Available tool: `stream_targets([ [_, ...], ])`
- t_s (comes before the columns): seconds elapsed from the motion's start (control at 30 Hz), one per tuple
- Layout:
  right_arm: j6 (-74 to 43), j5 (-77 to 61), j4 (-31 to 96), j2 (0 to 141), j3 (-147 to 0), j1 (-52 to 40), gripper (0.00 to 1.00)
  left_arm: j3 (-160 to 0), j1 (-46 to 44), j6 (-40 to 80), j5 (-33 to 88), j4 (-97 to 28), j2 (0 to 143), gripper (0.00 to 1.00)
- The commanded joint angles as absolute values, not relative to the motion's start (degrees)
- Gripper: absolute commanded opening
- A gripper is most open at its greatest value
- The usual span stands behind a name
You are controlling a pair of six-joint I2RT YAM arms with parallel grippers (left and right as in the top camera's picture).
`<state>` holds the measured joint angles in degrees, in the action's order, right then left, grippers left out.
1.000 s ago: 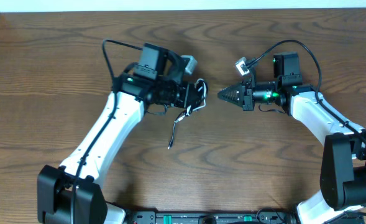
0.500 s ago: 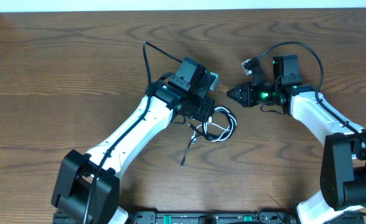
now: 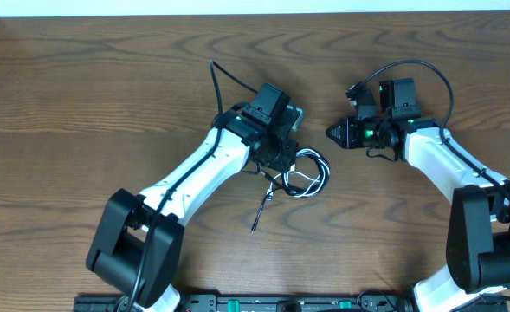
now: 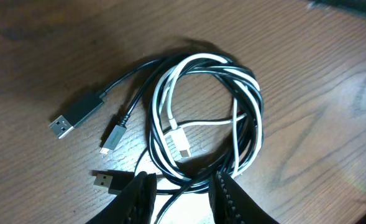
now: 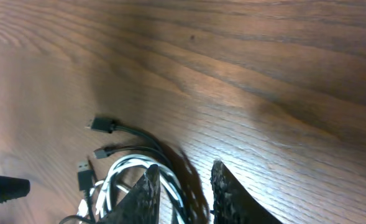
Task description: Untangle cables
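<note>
The black and white cables (image 4: 201, 118) lie on the table wound together in one loose coil (image 3: 307, 172). A black tail (image 3: 259, 212) trails toward the table's front edge. Three black USB plugs (image 4: 61, 126) fan out to the coil's left in the left wrist view, and a white plug (image 4: 179, 146) rests inside the loop. My left gripper (image 4: 183, 193) hovers at the coil's near edge with its jaws apart; one black strand runs through the gap, not pinched. My right gripper (image 3: 331, 133) is open, up and to the right of the coil, apart from it. In the right wrist view the coil (image 5: 123, 177) shows behind its fingers (image 5: 148, 193).
The brown wooden table (image 3: 64, 104) spreads all around. A thicker black wire (image 3: 216, 78) arcs up from the left arm, and another (image 3: 410, 65) loops over the right arm. A pale wall strip runs along the far edge.
My left arm swung right and toward the front with the cable bundle, set it on the table and opened. My right gripper drew back a little to the right and opened.
</note>
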<state>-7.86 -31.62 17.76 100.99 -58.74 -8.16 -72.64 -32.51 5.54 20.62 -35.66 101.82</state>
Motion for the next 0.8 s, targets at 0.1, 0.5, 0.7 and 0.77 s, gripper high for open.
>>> stream_targets([
  [0.1,-8.8,-29.4,17.8,100.6,-58.9,-8.7,0.27,-72.3,-32.6,5.2,20.1,-37.1,103.7,0.32],
  [0.5,-8.8,-29.5,17.8,100.6,-58.9,-8.7,0.29,-72.3,-34.9,6.3,20.0,-36.6,103.8,0.32],
  [0.7,-8.8,-29.5,17.8,100.6,-58.9,-8.7,0.29,-72.2,-38.2,6.3,19.8,-34.0,105.9,0.32],
  [0.77,-8.8,-29.5,17.8,100.6,-58.9,-8.7,0.30,-72.2,-38.7,6.3,19.8,-33.1,107.4,0.32],
])
